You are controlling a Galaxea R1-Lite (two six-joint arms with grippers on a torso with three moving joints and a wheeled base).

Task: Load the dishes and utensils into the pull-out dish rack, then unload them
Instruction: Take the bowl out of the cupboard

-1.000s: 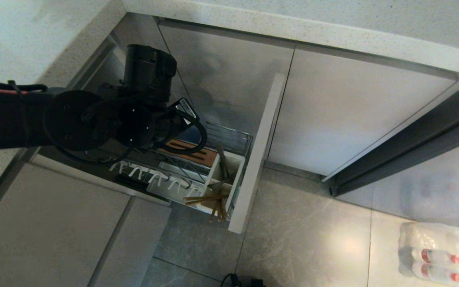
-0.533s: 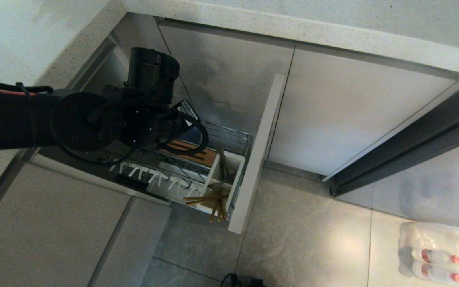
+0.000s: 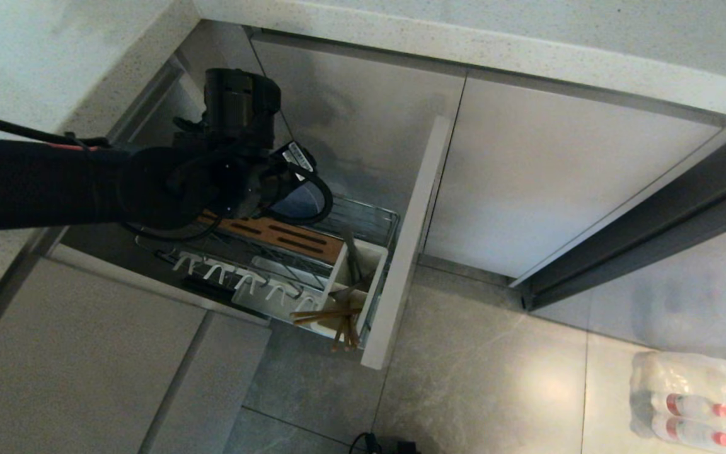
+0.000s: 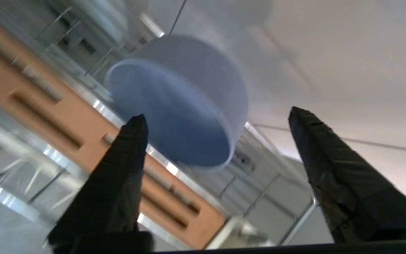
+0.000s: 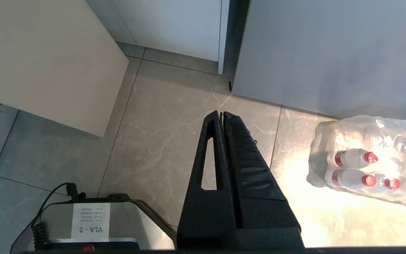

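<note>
With chopsticks (image 3: 328, 313) already in the near white caddy (image 3: 351, 277), the left gripper (image 4: 217, 116) stands fingers apart, empty, over the blue-grey bowl (image 4: 185, 102) set at the rack's (image 3: 372, 217) far side; loading step, move in further and close next

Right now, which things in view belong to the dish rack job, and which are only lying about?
Part of the job:
- blue-grey bowl
- chopsticks
- pull-out dish rack
- left gripper, open

Just lying about:
- pack of bottles on the floor
- right gripper, shut, parked

White label (image 5: 90, 219): "VLA - 8", upside-down.
</note>
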